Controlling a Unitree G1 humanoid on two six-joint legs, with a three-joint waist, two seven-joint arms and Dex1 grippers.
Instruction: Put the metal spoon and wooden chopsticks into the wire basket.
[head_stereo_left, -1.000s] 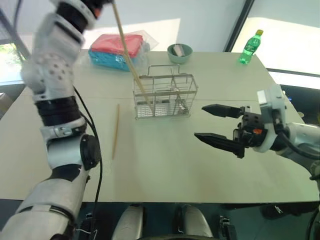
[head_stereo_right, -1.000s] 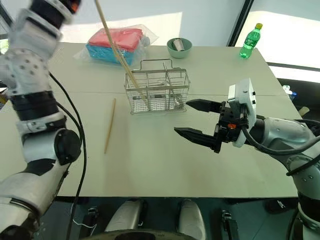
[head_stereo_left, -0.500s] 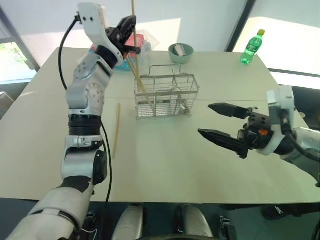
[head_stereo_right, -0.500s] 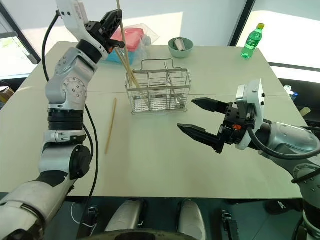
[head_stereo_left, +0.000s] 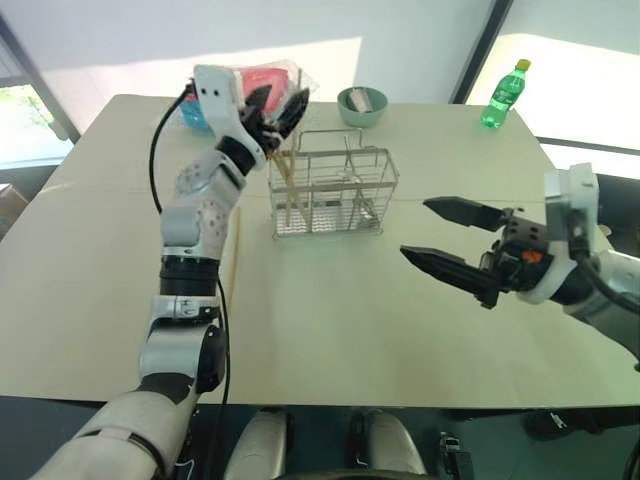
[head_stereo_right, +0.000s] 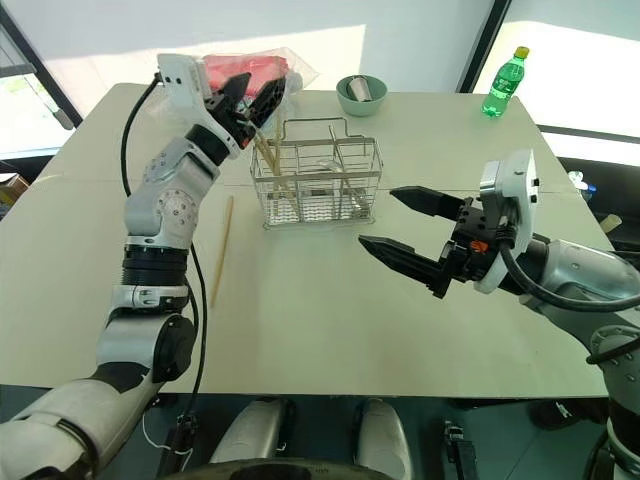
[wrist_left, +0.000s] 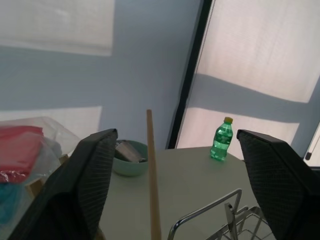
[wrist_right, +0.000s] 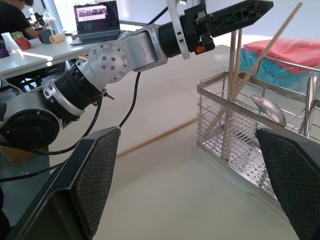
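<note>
Pale and sunlit, the surface (head_stereo_left: 330, 330) carries the wire basket (head_stereo_left: 333, 193) near its far middle, with a green bowl (head_stereo_left: 359, 105) and a green bottle (head_stereo_left: 501, 94) beyond it and a bagged stack of pink and blue cloths (head_stereo_right: 262, 72) at the far left. My left hand (head_stereo_left: 277, 106) has come down over the basket's left end, and its fingers, clenched on a chopstick a second ago, now stand spread wide and released. That chopstick has dropped in: where it stuck up tall above the hand half a second ago, it now leans in the basket's left compartment (wrist_right: 235, 65) beside at least one other stick already standing there. The metal spoon (wrist_right: 267, 109) sits in the basket too, its bowl resting against the wires in a middle compartment. One of the wooden chopsticks (head_stereo_left: 232, 262) is still lying flat on the surface, well to the left of the basket, just beside my left forearm. My right hand (head_stereo_left: 452, 240) hovers apart from the basket on its right, fingers spread and holding nothing. I judge the task nearly done; what remains is that last stick, which lies flat and thin on the surface and will likely need a careful pinch from the left hand
</note>
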